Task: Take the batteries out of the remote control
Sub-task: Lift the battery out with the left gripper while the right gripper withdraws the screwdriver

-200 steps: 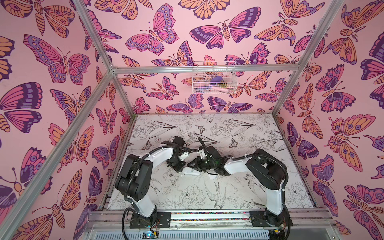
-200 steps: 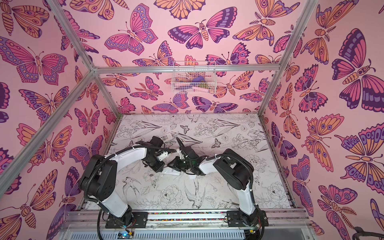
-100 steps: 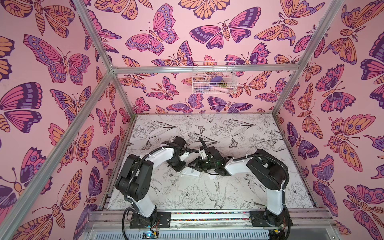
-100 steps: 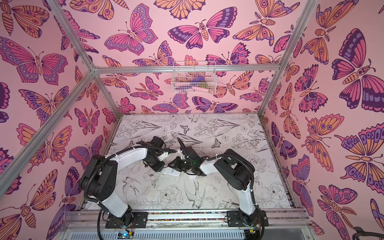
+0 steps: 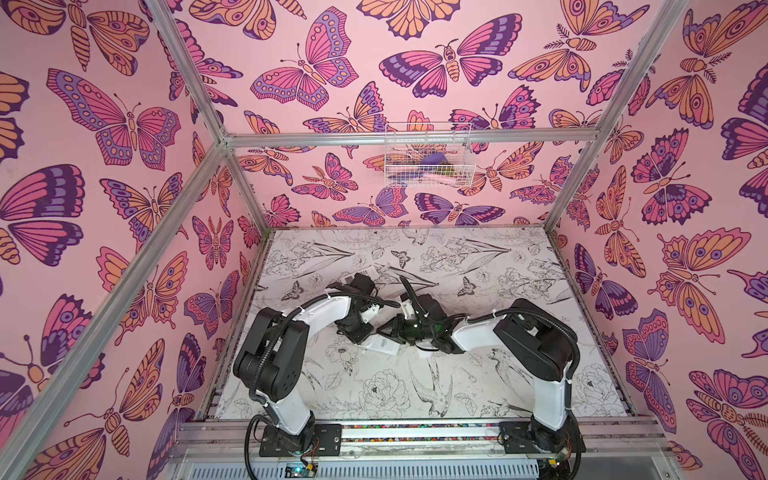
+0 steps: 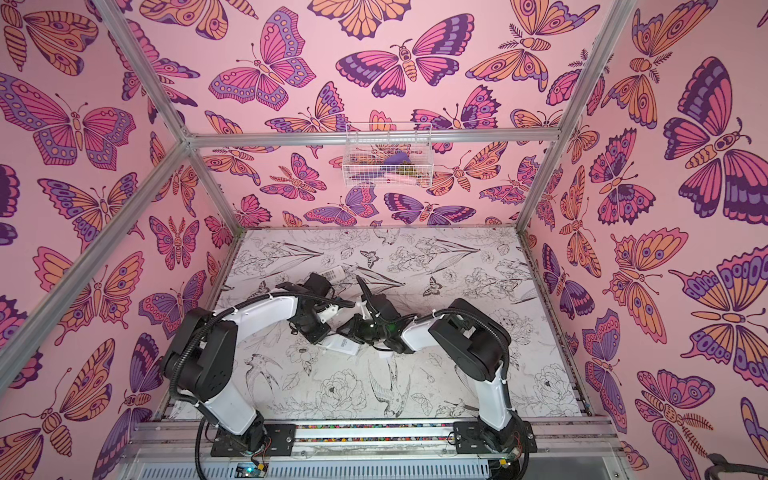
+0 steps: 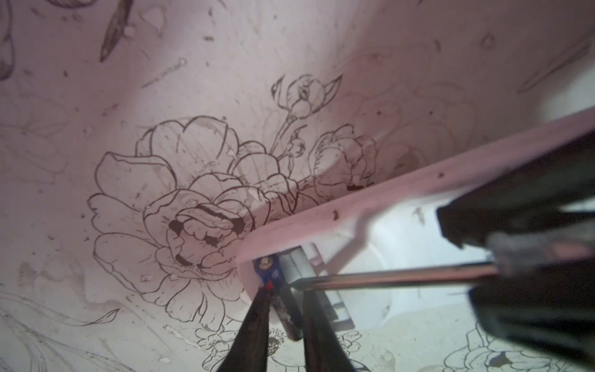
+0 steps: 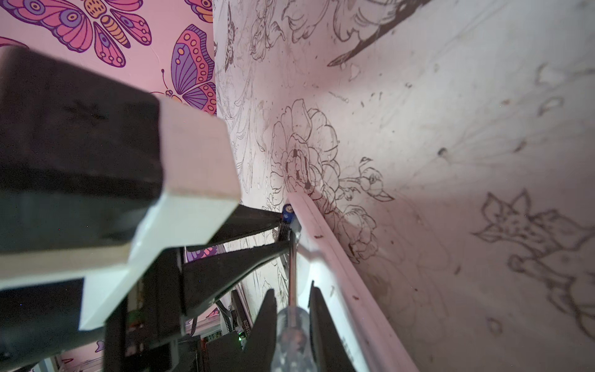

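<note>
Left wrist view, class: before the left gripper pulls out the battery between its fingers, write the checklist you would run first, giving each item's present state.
1. The battery lies between the fingers of the left gripper: ok.
2. The fingers are clamped firmly on the battery: cannot tell; they flank it closely.
3. The right gripper is shut on the screwdriver handle: ok.
4. The screwdriver tip is clear of the lift path: not ok; it sits at the battery, beside the fingers.
5. The remote is held down: not ok; neither gripper grips it.
</note>
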You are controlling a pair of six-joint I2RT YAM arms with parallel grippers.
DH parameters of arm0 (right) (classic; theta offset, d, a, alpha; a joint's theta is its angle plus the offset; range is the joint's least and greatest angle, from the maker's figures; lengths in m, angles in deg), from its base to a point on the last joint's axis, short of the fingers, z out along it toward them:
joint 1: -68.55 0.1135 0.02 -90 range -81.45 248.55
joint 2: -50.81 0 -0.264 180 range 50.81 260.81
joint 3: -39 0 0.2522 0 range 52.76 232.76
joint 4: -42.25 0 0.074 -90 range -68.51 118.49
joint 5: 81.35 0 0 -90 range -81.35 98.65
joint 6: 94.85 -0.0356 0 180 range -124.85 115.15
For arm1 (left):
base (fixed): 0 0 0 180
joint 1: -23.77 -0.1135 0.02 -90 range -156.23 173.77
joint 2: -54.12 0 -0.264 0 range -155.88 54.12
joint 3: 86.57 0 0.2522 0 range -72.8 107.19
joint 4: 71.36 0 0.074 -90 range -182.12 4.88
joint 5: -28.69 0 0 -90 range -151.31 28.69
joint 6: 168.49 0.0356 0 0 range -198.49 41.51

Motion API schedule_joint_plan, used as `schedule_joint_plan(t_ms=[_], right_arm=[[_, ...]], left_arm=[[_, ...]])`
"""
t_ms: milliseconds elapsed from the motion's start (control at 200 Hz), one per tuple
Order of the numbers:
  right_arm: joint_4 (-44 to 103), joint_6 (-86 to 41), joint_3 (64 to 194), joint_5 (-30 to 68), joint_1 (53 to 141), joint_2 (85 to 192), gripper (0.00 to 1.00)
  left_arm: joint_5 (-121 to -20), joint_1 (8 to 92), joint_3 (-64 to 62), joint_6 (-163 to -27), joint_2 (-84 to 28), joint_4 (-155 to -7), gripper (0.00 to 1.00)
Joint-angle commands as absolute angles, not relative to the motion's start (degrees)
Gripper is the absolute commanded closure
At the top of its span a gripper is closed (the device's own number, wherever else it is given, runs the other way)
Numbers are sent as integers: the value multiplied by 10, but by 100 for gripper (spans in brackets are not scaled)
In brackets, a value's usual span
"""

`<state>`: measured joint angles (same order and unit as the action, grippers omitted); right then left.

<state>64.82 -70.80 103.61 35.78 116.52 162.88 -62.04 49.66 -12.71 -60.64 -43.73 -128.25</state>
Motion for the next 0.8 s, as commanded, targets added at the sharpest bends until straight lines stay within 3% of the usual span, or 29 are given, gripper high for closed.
schedule_joint_plan(t_ms=[0,376,541,797], right_arm=[[636,-697,1016,350,1157,1595,100],[530,-632,918,309,1121,1435,100],[406,-571,893,265,1085,1319,100],[226,-508,871,203,984,1131,100]], left_arm=[[-614,515,-130,-596,-464,-1283,85],[-620,540,-103,-594,-407,-1318,90],[-652,542,-66,-578,-373,-1326,91],[-726,558,59,-579,-432,-1294,90]])
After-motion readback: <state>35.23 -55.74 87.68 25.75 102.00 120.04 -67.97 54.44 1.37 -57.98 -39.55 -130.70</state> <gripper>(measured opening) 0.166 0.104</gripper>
